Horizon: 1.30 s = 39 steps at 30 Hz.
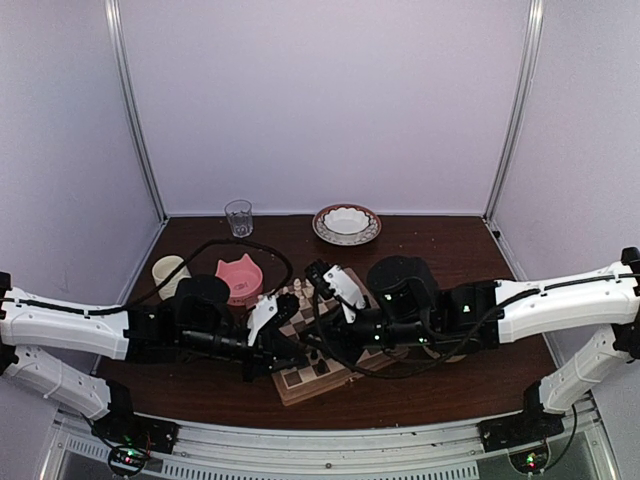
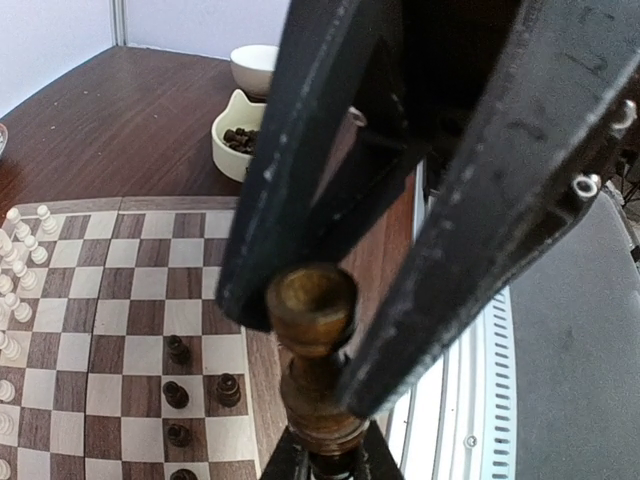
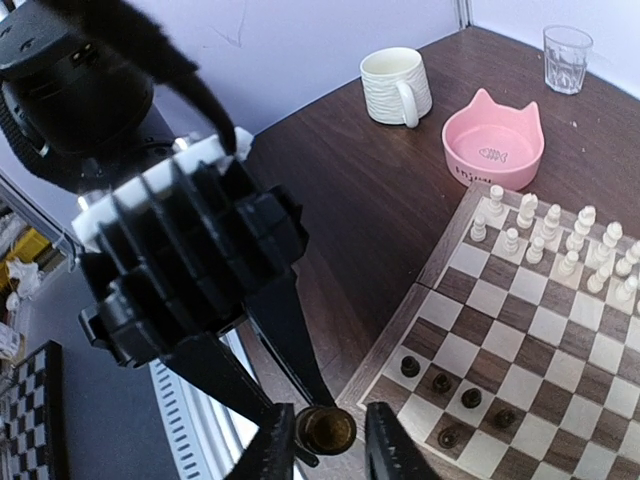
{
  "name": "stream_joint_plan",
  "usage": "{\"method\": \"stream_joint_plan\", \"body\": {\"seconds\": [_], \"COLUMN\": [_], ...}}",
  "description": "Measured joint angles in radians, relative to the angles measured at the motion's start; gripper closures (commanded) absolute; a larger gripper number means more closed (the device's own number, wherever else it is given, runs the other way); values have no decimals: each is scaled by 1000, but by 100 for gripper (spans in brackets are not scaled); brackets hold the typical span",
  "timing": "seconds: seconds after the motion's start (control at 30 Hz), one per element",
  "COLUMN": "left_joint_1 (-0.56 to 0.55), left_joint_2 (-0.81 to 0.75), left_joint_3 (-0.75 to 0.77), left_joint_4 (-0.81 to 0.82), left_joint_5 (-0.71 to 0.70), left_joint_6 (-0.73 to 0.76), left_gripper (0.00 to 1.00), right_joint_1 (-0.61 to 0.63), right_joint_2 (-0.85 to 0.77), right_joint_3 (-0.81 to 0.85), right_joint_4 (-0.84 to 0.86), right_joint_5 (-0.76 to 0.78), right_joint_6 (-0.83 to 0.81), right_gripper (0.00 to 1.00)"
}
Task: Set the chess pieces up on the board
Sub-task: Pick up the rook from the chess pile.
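Clamping a dark brown turned-wood chess piece [image 2: 312, 300], the left gripper [image 2: 308, 350] partly hides its neck. The right gripper [image 3: 328, 425] flanks it, cropped; whether it grips cannot be told.

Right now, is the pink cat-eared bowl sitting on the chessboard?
No, the pink bowl rests on the dark tabletop, beyond a corner of the board.

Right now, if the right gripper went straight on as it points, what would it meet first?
The small dark brown wooden chess piece between its jaws, then probably the left gripper holding it.
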<state>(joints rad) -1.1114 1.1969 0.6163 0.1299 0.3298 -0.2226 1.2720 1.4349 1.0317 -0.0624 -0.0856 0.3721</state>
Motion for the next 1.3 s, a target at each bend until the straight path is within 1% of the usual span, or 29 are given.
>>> {"method": "stream_joint_plan", "body": {"seconds": [0.03, 0.1, 0.33, 0.47, 0.5, 0.53, 0.6, 0.67, 1.3], "left_joint_1": [0, 0, 0, 0, 0, 0, 0, 0, 0], "left_joint_2": [0, 0, 0, 2, 3, 4, 6, 6, 6], "left_joint_3": [0, 1, 1, 1, 1, 1, 1, 1, 1], "left_joint_4": [-2, -5, -6, -6, -6, -6, -6, -9, -12], "left_joint_5": [0, 0, 0, 1, 1, 1, 2, 2, 3], "left_joint_6": [0, 0, 0, 0, 0, 1, 0, 1, 1], "left_gripper": [99, 98, 98, 98, 98, 99, 98, 99, 98], "right_joint_1": [0, 0, 0, 0, 0, 0, 0, 0, 0], "right_joint_2": [0, -1, -20, -23, -23, -23, -23, -23, -18], "right_joint_3": [0, 0, 0, 0, 0, 0, 0, 0, 0], "right_joint_4": [2, 8, 10, 14, 13, 14, 13, 13, 12], "right_joint_5": [0, 1, 4, 4, 4, 4, 4, 4, 18], "right_joint_6": [5, 2, 1, 1, 1, 1, 4, 5, 1], "right_gripper": [63, 62, 80, 82, 80, 77, 63, 59, 60]}}
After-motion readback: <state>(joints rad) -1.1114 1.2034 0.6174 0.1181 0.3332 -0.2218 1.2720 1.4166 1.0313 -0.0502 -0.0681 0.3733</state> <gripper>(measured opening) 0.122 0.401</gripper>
